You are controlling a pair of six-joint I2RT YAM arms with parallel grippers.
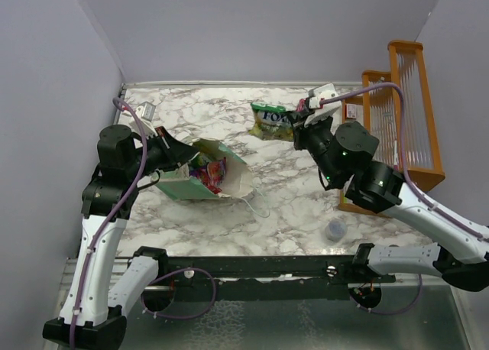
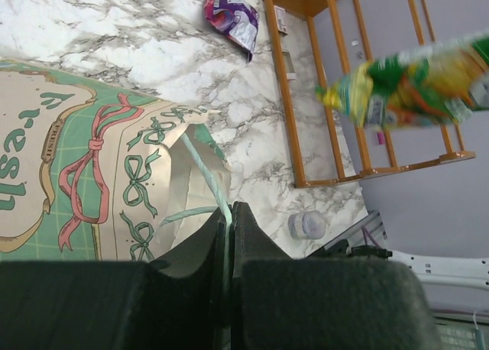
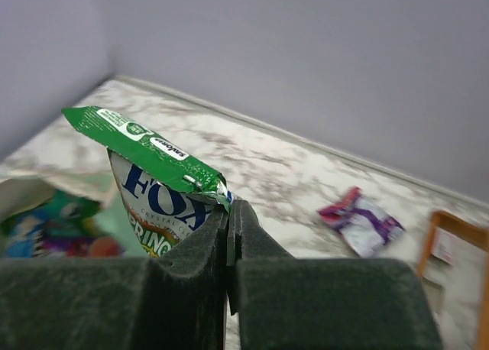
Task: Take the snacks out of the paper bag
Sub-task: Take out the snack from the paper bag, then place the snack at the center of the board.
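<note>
The mint-green paper bag (image 1: 229, 183) lies on its side on the marble table, mouth facing right, with several bright snack packets (image 1: 208, 171) inside. My left gripper (image 1: 174, 156) is shut on one of the bag's string handles, and the thin green string shows pinched between the jaws in the left wrist view (image 2: 228, 215). My right gripper (image 1: 295, 125) is shut on the top corner of a green Fox snack packet (image 1: 270, 121) and holds it above the table right of the bag. It hangs from the jaws (image 3: 231, 206) in the right wrist view (image 3: 149, 183). A purple-pink packet (image 3: 361, 221) lies on the table farther back.
An orange wooden rack (image 1: 405, 113) stands along the right wall. A small grey round cap (image 1: 335, 229) sits on the table near the front right. Purple walls close in the left, back and right. The bag's other string handle (image 1: 256, 203) trails toward the front.
</note>
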